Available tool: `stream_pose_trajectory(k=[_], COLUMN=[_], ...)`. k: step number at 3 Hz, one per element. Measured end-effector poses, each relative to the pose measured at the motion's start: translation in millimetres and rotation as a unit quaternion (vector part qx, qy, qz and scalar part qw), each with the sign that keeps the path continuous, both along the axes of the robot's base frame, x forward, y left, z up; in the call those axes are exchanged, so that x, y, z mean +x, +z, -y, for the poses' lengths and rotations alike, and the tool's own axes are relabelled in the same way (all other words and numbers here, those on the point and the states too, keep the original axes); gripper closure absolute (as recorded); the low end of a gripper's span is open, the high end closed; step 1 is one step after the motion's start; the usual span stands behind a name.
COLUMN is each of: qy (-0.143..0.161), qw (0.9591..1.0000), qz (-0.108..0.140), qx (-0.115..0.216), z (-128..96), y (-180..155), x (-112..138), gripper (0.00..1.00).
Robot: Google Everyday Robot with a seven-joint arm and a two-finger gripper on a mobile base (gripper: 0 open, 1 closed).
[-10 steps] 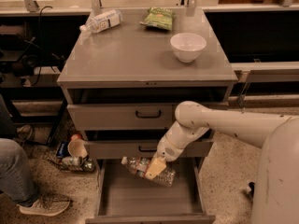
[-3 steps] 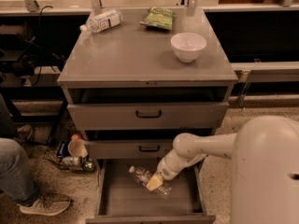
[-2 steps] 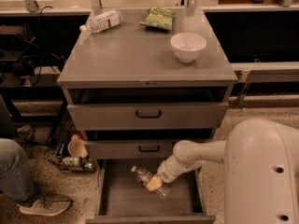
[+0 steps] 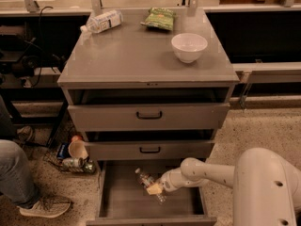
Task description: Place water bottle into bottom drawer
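The water bottle, clear crinkly plastic with a white cap, lies inside the open bottom drawer, cap pointing up-left. My gripper reaches into the drawer from the right, low over the floor, at the bottle's lower end. The white arm comes in from the lower right. The bottle's lower half is partly hidden by the gripper.
The cabinet top holds a white bowl, a green chip bag and a white-labelled bottle. Two upper drawers with black handles stand slightly open. A person's leg and shoe and floor clutter are on the left.
The arm has lowered the bottle from in front of the middle drawer down into the bottom drawer. Over the last second the gripper has sunk a little further toward the drawer floor.
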State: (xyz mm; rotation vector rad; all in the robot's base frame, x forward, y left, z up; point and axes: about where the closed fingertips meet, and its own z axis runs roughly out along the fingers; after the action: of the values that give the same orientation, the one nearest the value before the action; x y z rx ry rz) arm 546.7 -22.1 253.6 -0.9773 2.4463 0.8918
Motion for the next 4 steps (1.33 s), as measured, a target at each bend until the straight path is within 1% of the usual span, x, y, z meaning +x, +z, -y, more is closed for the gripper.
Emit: stream_pose_trajectory(k=[1,2,3,4], qy=[-0.001,-0.009,-0.019,-0.023], qw=[1.0000,0.9999,0.9993,0.9986], qz=[-0.001,0.006,0.013,0.010], qx=[0.001,0.013,0.031,0.046], z=[-1,1,3,-1], y=[-6,-15,-38,-67], x=[0,1,5,7], gripper=[1.00,1.00,1.00,1.00])
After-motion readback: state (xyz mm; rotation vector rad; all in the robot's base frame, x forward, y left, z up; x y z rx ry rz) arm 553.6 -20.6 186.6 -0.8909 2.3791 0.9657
